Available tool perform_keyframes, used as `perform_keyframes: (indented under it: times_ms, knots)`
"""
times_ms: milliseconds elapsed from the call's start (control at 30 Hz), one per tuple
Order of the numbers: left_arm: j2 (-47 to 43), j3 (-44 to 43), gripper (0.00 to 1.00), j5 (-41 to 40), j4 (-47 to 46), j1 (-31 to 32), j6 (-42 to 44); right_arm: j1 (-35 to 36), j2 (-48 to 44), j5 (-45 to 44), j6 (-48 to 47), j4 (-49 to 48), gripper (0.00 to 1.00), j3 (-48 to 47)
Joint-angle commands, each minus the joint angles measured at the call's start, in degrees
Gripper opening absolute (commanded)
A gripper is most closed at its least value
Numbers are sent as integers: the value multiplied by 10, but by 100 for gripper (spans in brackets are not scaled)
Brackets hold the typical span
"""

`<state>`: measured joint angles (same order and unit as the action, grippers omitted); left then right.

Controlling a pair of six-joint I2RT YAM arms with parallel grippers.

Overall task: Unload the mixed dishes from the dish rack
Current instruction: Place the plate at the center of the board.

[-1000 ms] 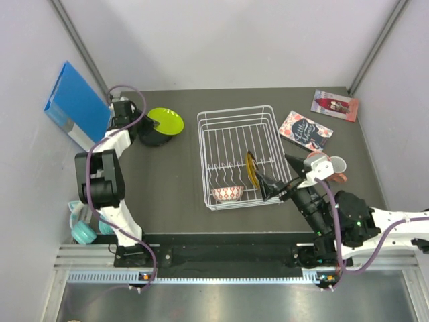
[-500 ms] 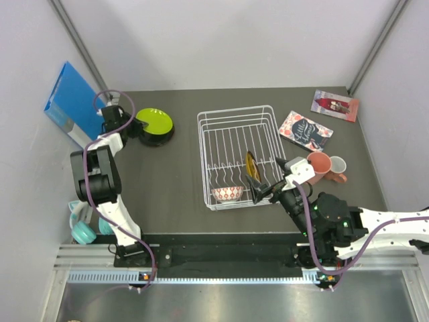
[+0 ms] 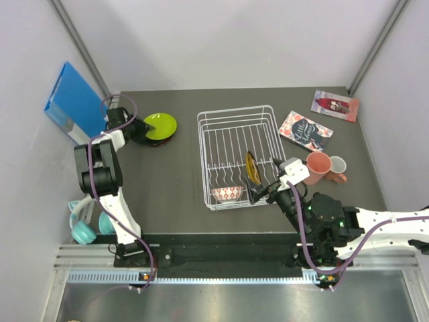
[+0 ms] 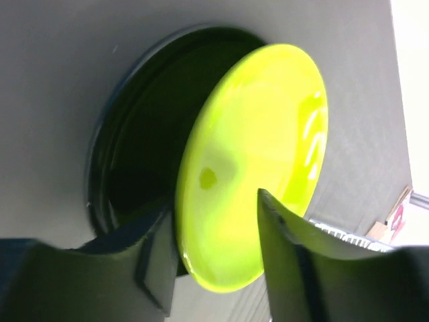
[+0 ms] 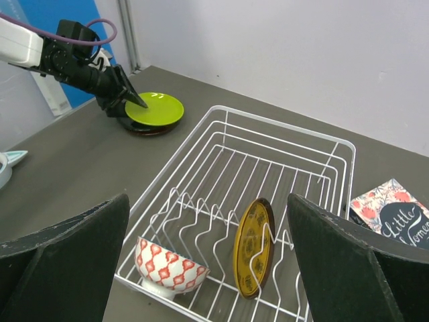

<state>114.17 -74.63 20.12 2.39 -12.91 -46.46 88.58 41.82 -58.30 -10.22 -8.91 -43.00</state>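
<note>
The white wire dish rack [image 3: 238, 109] holds an upright amber plate [image 3: 251, 168] and a small patterned bowl [image 3: 228, 194]; the right wrist view shows the rack [image 5: 288, 127], the plate [image 5: 253, 247] and the bowl [image 5: 171, 267]. My right gripper [image 3: 263, 191] is open and empty at the rack's front right corner. The lime-green plate [image 3: 161, 125] lies slightly tilted on a black plate [image 4: 134, 147] at the far left. My left gripper [image 3: 142, 126] is open with that plate's near rim [image 4: 261, 147] between its fingers. A salmon mug [image 3: 319, 164] and a white mug [image 3: 338, 164] stand right of the rack.
A blue folder [image 3: 74, 104] leans on the left wall. Two booklets [image 3: 305, 129] [image 3: 334, 104] lie at the far right. A teal object [image 3: 84, 228] sits by the left arm's base.
My left gripper has lowered the lime-green plate onto the black plate, and the plate now lies flatter. My right gripper has moved left, over the rack's front right corner.
</note>
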Motion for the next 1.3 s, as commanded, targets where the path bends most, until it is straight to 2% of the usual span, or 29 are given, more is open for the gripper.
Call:
perform_keyframes:
  times_ms: [0, 100, 633, 1033, 1267]
  knots:
    - [-18, 2, 59, 1, 28, 1, -3, -9, 7, 9, 11, -3, 100, -2]
    - [-35, 6, 65, -5, 42, 0, -5, -10, 12, 10, 14, -3, 100, -2]
    - [-171, 5, 70, -61, 121, 1, 11, -10, 4, 15, 38, 6, 100, 8]
    - [-154, 40, 62, -55, 119, 0, 5, -9, -11, 14, 57, 20, 100, 18]
    - [-206, 68, 61, -104, 126, 2, -11, -10, 11, 5, 58, 42, 100, 0]
